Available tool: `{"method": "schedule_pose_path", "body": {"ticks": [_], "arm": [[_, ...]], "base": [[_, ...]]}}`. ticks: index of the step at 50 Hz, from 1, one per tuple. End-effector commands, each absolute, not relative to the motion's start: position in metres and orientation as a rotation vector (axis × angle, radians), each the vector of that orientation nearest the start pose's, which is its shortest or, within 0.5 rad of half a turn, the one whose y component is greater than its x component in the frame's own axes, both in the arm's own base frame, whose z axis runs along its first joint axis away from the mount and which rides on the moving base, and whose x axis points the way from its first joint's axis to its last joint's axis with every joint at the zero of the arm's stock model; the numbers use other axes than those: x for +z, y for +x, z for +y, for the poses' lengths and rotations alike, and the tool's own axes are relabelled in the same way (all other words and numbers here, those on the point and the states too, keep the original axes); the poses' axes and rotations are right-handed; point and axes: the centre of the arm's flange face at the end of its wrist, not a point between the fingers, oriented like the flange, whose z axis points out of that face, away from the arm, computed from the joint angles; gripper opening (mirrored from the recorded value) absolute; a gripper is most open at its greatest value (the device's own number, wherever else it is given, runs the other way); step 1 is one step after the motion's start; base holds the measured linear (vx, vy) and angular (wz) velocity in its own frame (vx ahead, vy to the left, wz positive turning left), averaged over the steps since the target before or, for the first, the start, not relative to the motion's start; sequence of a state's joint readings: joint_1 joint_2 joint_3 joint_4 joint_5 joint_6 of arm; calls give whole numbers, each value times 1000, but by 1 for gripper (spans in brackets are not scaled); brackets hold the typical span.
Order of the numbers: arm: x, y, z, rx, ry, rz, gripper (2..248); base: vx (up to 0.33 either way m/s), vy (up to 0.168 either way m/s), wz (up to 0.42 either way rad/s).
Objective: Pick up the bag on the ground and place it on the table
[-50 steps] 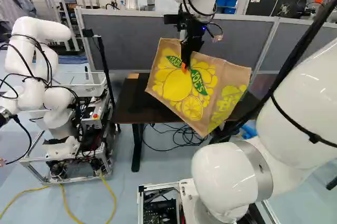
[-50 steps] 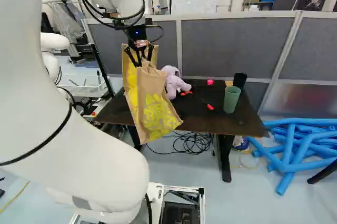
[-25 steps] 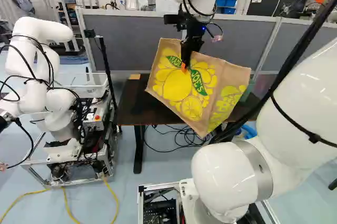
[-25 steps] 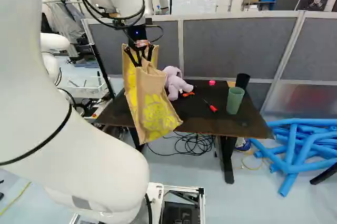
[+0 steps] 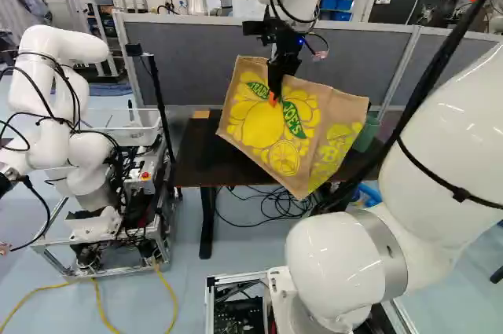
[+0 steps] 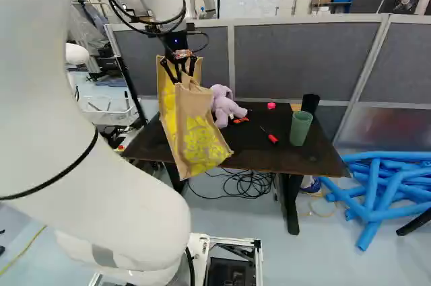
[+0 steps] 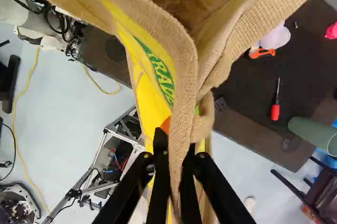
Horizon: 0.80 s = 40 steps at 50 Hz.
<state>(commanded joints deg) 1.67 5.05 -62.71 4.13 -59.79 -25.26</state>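
Wrist view — the bag (image 7: 181, 66) spreads ahead of the tool (image 5: 274, 97) — its edge pinched between both fingers.

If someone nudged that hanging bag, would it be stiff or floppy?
Probably somewhat floppy: the bag bends at its rim, though its broad side hangs fairly flat. A push would likely swing it, as the jaws pinch it only near the top. Thin walls suggest little weight for its size.

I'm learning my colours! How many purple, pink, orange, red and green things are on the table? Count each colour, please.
Purple: 1, stuffed toy
Pink: 1, small thing
Orange: 1, small tool
Red: 1, screwdriver
Green: 1, cup
Total: 5
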Motion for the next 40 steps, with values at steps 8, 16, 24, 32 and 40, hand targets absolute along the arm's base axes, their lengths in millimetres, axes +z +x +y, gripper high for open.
{"method": "schedule_pose_path", "body": {"ticks": [8,16,24,32,40], "arm": [[641,436,21,-230,-3021,-683,22],[641,442,24,-229,-3019,-691,22],[642,450,29,-230,-3015,-706,22],[642,458,37,-241,-3009,-730,22],[642,465,45,-253,-3004,-760,22]], "base": [[0,0,0],[0,0,0],[0,0,0],[0,0,0],[0,0,0]]}}
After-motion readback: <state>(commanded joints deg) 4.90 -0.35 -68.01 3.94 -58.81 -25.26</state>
